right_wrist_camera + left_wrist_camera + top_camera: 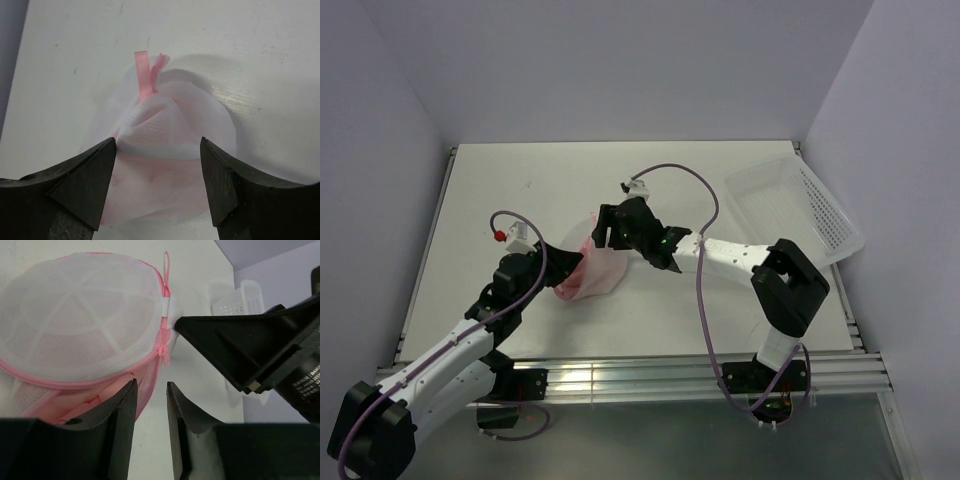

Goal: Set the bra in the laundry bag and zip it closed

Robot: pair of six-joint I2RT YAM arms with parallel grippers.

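The laundry bag [595,275] lies on the white table between my two grippers, its domed mesh top [75,320] ringed by a pink zipper rim. The pink bra [95,397] shows inside it under the rim, and faintly through the mesh [160,175] in the right wrist view. My left gripper [560,268] is raised at the bag's left side. Its jaws [151,384] are open a narrow gap, with only bare table between them; one finger [127,400] overlaps the bag's pink wall. My right gripper [607,232] hovers open and wide over the bag's far end [158,141], near a pink ribbon loop [145,75].
A white perforated plastic basket [795,205] stands at the back right corner and also shows in the left wrist view as the basket [240,297]. One black finger of the right gripper [225,340] reaches to the bag's white tab. Walls close in the table on three sides.
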